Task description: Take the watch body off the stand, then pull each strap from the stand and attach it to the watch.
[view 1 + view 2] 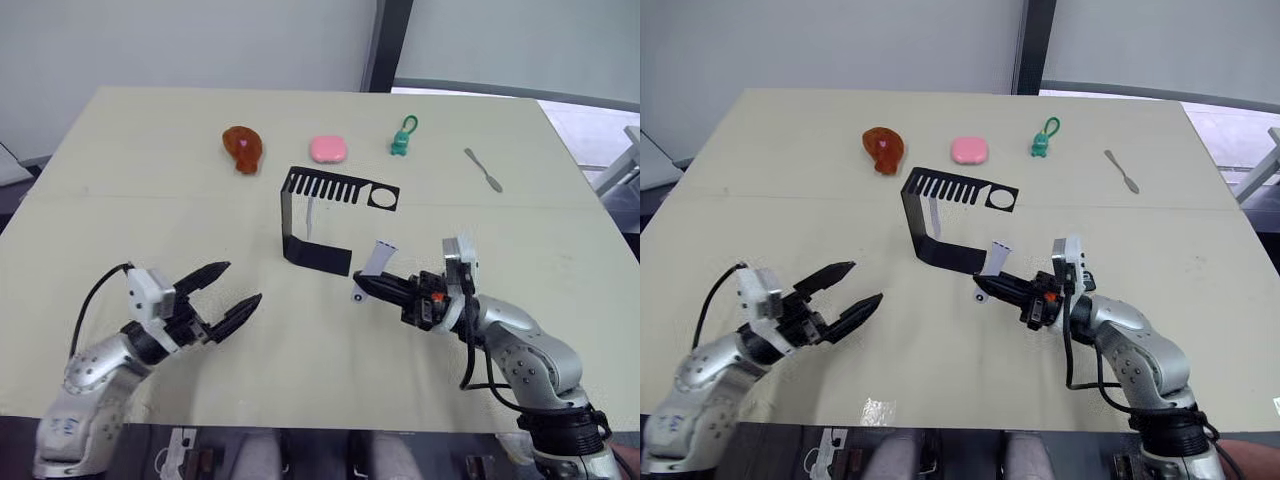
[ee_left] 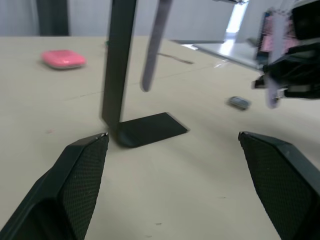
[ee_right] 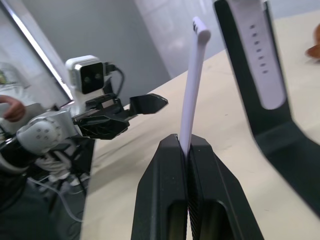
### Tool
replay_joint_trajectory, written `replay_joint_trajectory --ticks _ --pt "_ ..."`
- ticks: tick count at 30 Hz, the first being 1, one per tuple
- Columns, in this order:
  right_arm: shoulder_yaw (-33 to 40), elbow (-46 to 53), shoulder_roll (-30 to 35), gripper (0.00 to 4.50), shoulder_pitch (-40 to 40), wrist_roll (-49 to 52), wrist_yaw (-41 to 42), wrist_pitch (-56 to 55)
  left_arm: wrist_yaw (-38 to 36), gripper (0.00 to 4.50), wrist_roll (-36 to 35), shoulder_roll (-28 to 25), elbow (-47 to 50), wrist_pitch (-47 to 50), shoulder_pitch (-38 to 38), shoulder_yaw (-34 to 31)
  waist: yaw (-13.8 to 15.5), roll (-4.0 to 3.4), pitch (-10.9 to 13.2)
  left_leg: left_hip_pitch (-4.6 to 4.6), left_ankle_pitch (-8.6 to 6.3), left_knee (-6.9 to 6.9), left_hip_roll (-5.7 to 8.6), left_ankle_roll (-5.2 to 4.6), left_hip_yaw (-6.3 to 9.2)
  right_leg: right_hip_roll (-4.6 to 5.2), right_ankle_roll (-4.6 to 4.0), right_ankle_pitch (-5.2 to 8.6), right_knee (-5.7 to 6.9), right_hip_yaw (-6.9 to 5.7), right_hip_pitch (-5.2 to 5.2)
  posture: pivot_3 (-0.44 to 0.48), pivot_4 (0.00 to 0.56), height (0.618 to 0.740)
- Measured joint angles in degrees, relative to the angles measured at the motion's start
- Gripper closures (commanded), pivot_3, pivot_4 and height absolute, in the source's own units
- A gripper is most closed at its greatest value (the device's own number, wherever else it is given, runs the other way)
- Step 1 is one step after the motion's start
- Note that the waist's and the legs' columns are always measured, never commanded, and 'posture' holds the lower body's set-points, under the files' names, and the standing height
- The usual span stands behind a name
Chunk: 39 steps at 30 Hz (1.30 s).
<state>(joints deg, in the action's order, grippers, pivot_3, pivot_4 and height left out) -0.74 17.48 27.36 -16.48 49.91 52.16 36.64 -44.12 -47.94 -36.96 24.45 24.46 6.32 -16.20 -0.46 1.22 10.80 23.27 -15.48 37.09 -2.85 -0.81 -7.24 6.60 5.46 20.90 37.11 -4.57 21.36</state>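
**Right claw pinching one strap, other strap on stand**

Right gripper (image 3: 189,145): fingers pressed together on the lower end of a pale strap (image 3: 192,90), which sticks up free, clear of the stand (image 1: 318,222). Thin, light, floppy by the look of it; a grip near the end lets it bend and swing, so taking hold closer to the connector end should steer it better. Probably slick too, could slip through the pads.

Left gripper (image 1: 222,294): fingers spread wide, holding nothing, hovering over the table (image 1: 120,200) well left of the stand's foot.

Second strap (image 3: 262,60), the one with holes, hangs down the stand's upright.

Watch body (image 2: 239,102): looks like the small grey thing lying on the table below the right gripper, too blurred to be sure.

Beyond: pink object (image 1: 328,149), brown toy (image 1: 243,147), green keyring figure (image 1: 402,139), metal spatula tool (image 1: 483,170), all well apart along the far side.
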Motion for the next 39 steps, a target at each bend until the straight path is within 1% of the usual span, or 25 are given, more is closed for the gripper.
replay_joint_trajectory --ticks 3,6,8,12,15,18,23,26,39 --pt "-2.07 0.07 -0.09 4.50 -1.75 1.43 -0.16 4.43 -0.62 0.04 -7.15 -2.37 0.02 7.10 -2.18 -0.94 0.02 0.00 0.00 0.01 0.00 -0.02 0.02 0.00 0.04 0.00 0.00 0.00 -0.02 -0.02 0.00 0.000 0.150 0.740" --pt "-3.46 0.01 -1.21 4.50 -3.03 3.45 -1.65 9.31 -0.21 0.04 -11.23 -2.55 -0.01 11.76 -5.34 -0.53 -0.02 0.00 0.00 0.01 0.00 -0.03 0.03 0.00 0.03 -0.01 0.00 0.00 -0.02 -0.01 -0.01 0.000 0.150 0.740" --pt "-3.50 -0.46 -1.96 4.50 -3.35 5.22 -2.56 12.65 1.00 0.04 -13.49 -2.51 -0.15 15.46 -8.33 0.86 0.01 0.00 0.00 0.01 0.01 -0.02 0.04 0.01 0.04 -0.02 0.00 0.00 0.00 -0.01 -0.01 0.000 0.150 0.740" --pt "-4.76 -0.75 -2.45 4.50 -3.98 5.72 -2.68 15.26 2.57 0.04 -13.96 -1.96 -0.81 19.80 -12.00 4.42 -0.01 0.00 0.00 0.01 0.01 -0.01 0.07 0.01 0.01 -0.03 0.00 0.00 0.01 0.00 0.01 0.000 0.150 0.740" --pt "-5.44 -0.83 -3.54 4.50 -4.70 6.58 -2.98 17.85 3.81 0.04 -14.10 0.95 -2.65 21.30 -15.37 5.88 -0.08 0.00 0.00 0.02 0.02 -0.01 0.04 0.03 0.00 -0.07 0.00 0.00 0.03 0.00 0.03 0.000 0.150 0.740" --pt "-5.35 -0.95 -4.37 4.50 -5.30 8.42 -3.82 20.52 4.47 0.04 -14.31 2.39 -2.90 22.63 -17.15 6.30 -0.29 0.01 0.00 0.02 0.03 -0.01 0.05 0.04 0.01 -0.07 0.00 0.00 0.04 0.01 0.04 0.000 0.150 0.740" --pt "-5.32 -0.94 -4.60 4.50 -5.42 8.80 -4.29 21.73 6.38 0.04 -15.17 5.99 -2.92 23.87 -17.37 7.14 -0.32 0.01 0.00 0.03 0.03 0.00 0.06 0.04 0.01 -0.06 0.01 0.00 0.03 0.01 0.03 0.000 0.150 0.740" --pt "-5.32 -0.95 -4.94 4.50 -5.42 8.80 -4.37 22.03 7.25 0.04 -17.23 7.76 -2.70 24.93 -17.37 7.19 -0.42 0.01 0.00 0.02 0.03 0.00 0.05 0.04 0.00 -0.06 0.01 0.00 0.03 0.02 0.03 0.000 0.150 0.740" --pt "-5.33 -1.02 -5.78 4.50 -5.97 8.37 -4.36 22.03 9.53 0.04 -19.22 10.39 -2.47 26.24 -17.37 7.75 -1.00 0.01 0.00 0.03 0.03 0.00 0.06 0.04 0.01 -0.07 0.01 0.00 0.03 0.02 0.03 0.000 0.150 0.740"
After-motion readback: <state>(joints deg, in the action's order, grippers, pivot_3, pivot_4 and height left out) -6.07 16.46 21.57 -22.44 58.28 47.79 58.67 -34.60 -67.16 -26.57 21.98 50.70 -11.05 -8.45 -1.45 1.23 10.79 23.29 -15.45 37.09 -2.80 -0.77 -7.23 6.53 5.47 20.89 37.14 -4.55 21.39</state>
